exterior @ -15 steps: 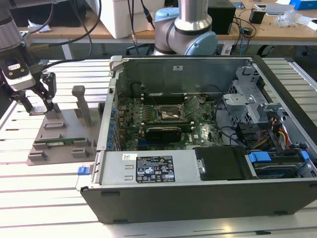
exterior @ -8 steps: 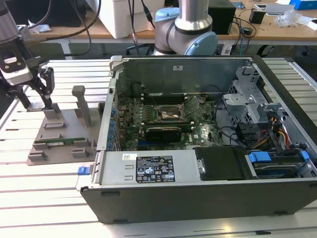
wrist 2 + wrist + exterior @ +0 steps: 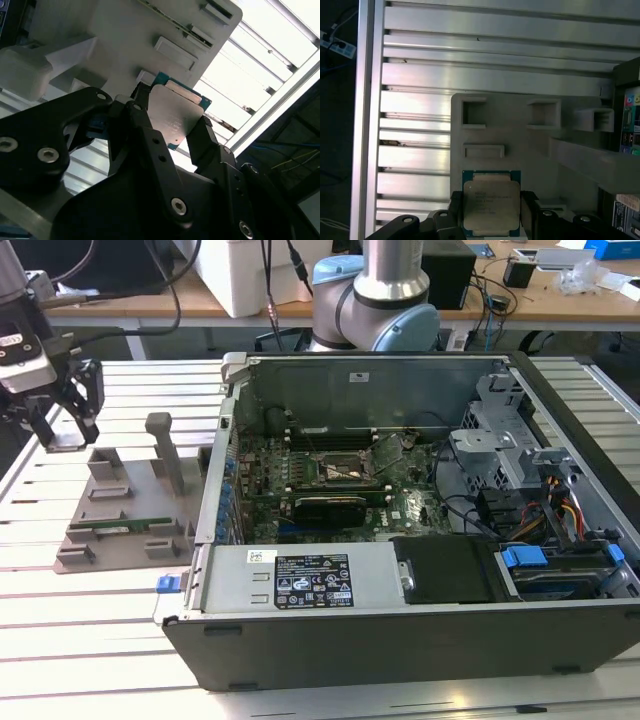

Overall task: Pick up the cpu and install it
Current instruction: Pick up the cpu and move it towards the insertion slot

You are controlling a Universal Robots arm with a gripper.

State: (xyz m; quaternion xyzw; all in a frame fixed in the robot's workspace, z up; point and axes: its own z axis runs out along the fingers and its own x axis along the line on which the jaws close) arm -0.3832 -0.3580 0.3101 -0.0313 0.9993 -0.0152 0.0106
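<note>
1. Exterior view. The black two-fingered gripper (image 3: 65,435) is seen hanging over the grey plastic holder block with upright posts (image 3: 120,510). The block stands on the slatted aluminium table (image 3: 100,640) at the exterior view's left. The open dark metal computer case (image 3: 400,620) lies well apart from the gripper. The metal-framed socket (image 3: 338,472) on its green board is judged not yet filled. What the fingers carry is too small to be made out here.
2. Second wrist view. The small flat square cpu with a pale silvery metal top (image 3: 176,115) is shown clamped by two opposite edges between the black fingers (image 3: 150,145). It appears lifted clear of the holder block, so the pick-up is judged done.
3. First wrist view. The cpu is seen gripped above the block's recessed pockets, and installation is left. No edge is cut off by the frame, and the underside is hidden.
</note>
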